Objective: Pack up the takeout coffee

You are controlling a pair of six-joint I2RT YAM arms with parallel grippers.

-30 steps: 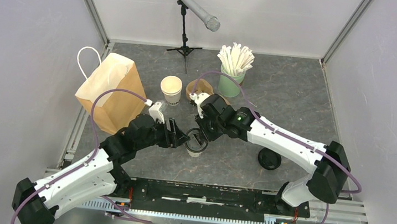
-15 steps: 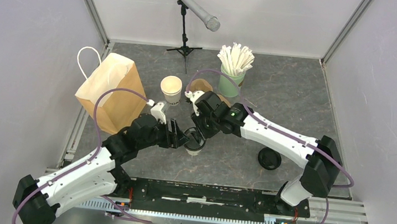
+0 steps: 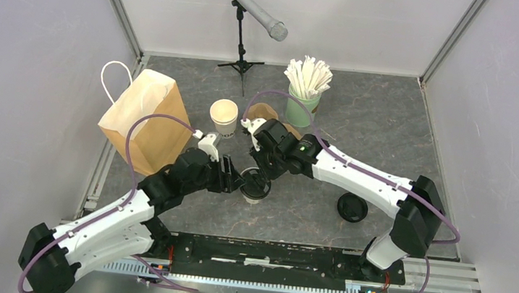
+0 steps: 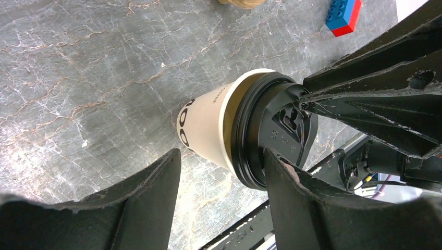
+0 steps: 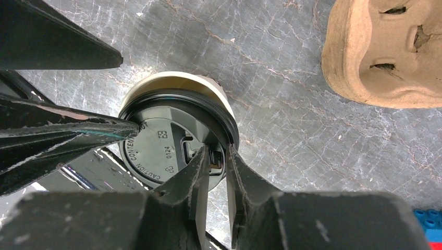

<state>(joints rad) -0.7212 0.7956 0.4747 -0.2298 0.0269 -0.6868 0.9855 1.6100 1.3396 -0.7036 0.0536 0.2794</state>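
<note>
The right end effector [image 5: 216, 156] comes down from above with its fingers pressed almost together, pinching the rim of the black lid [image 5: 167, 146] beside the sip opening. The left end effector [image 4: 221, 156] is spread, both fingers on the left side of the takeout coffee [image 4: 208, 133] at the height of its lid, one tip at the lid's edge. A clear gap shows between the other finger and the paper.

The takeout coffee stands upright on the tabletop [image 3: 375, 122], between the two end effectors and a little left of the middle in the top view. Its long axis is vertical, base down and lid up, and its dark print faces the left wrist camera.

Behind it stand a lidless cream cup [image 3: 223, 117] and a brown moulded cup carrier [image 5: 385, 52], with a red and blue block [image 4: 344, 13] near the carrier. A brown paper bag [image 3: 145, 116] with a white loop handle stands to the left. A green cup of white sticks [image 3: 306, 86] is beyond the carrier. A loose black lid [image 3: 352, 207] lies well apart to the right, by the right arm. A microphone [image 3: 256, 15] on a small tripod stands at the far edge.

The tabletop is grey with pale marble veins. Plain pale walls with metal frame posts close it in on three sides.
</note>
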